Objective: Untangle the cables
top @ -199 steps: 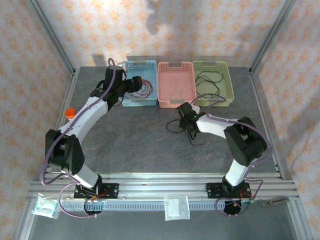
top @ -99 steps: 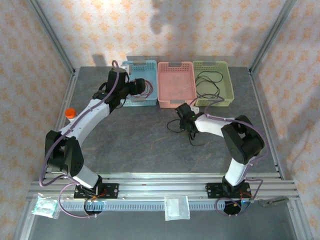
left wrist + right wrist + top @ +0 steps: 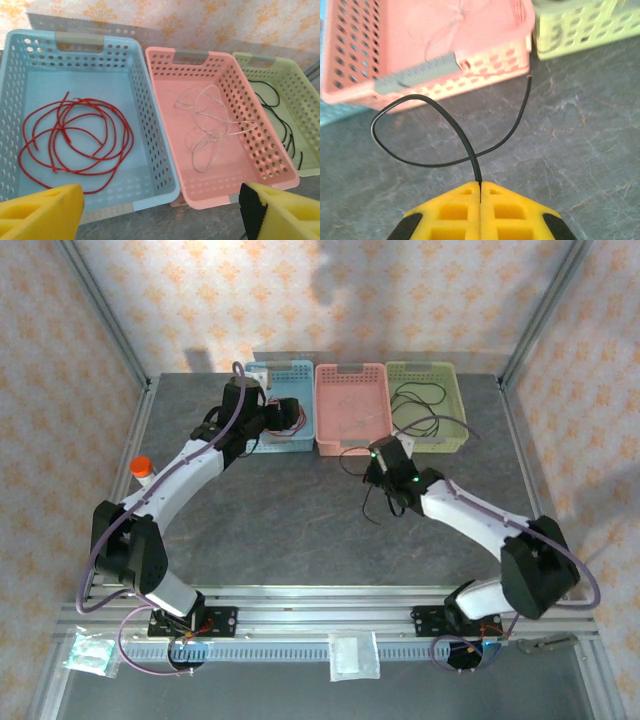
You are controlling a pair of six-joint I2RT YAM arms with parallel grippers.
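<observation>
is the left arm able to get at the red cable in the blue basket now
Probably yes: the left gripper hovers by the open blue perforated plastic basket, jaws apart, and the looped thin red cable lies uncovered inside.

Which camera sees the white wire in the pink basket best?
Left wrist: the white wire lies looped, all in view, in the pink basket. Right wrist shows it faint and blurry; from the top camera it is too thin to make out.

blue basket point(image 3: 145, 107) | pink basket point(image 3: 248, 126) | green basket point(image 3: 301, 102) | side by side | grey table point(image 3: 280, 530)
</observation>
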